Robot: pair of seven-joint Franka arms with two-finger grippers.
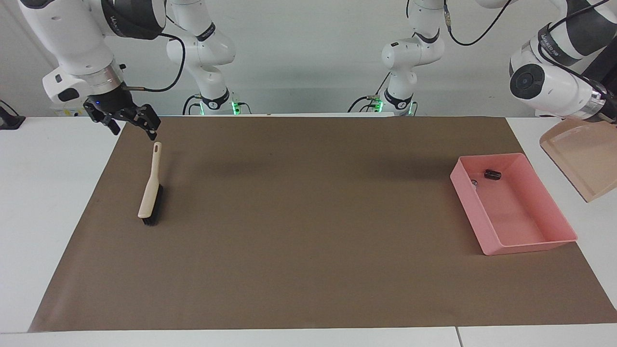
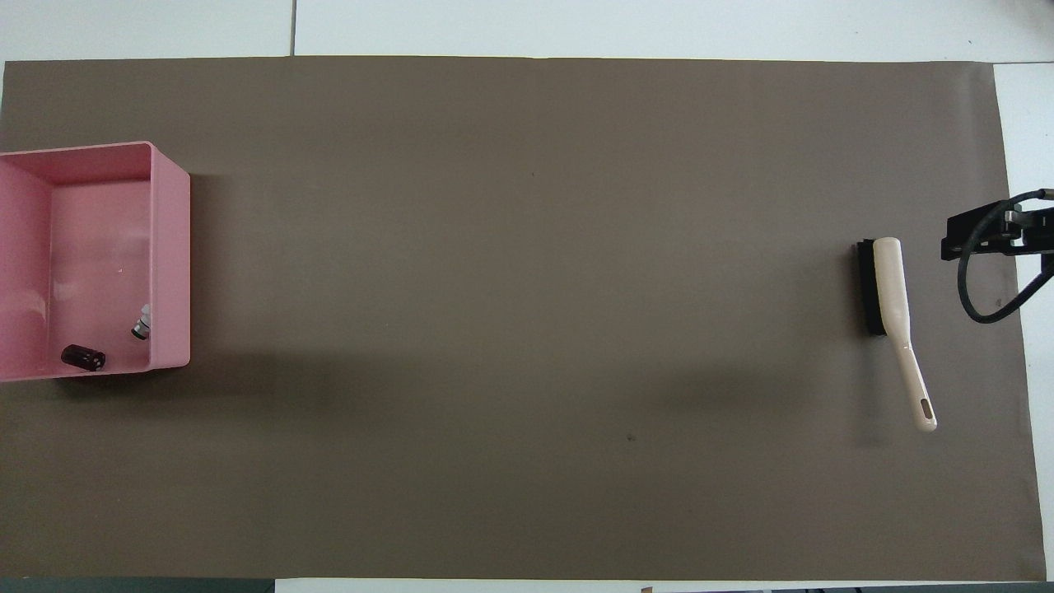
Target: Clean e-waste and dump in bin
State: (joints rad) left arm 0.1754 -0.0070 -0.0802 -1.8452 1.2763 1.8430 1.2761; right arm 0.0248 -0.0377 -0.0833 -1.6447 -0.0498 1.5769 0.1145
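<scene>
- The right arm reaches in from its own end of the table, wrist bent downward, and its right gripper [image 1: 136,126] hangs in the air over the brown mat's [image 1: 308,231] corner nearest the robots, high above the brush [image 1: 151,185] without touching it. Its fingers stand spread apart, holding nothing.
- The left arm is folded high past the mat's edge at the left arm's end of the table. The left gripper is out of frame, clamped on the beige dustpan [image 1: 583,156], which hangs tilted in the air over the white tabletop [image 1: 595,217], beside the bin.
- The bin [image 1: 554,212] sits on the mat at the left arm's end, its long axis running away from the robots, slightly slanted.
- Both pieces of e-waste lie inside it, at the end nearest the robots: the dark cylinder [image 1: 492,174] on its side along that short wall, the small white piece [image 2: 142,323] against the long wall facing the mat's middle.
- The brush lies flat, handle pointing toward the robots.
</scene>
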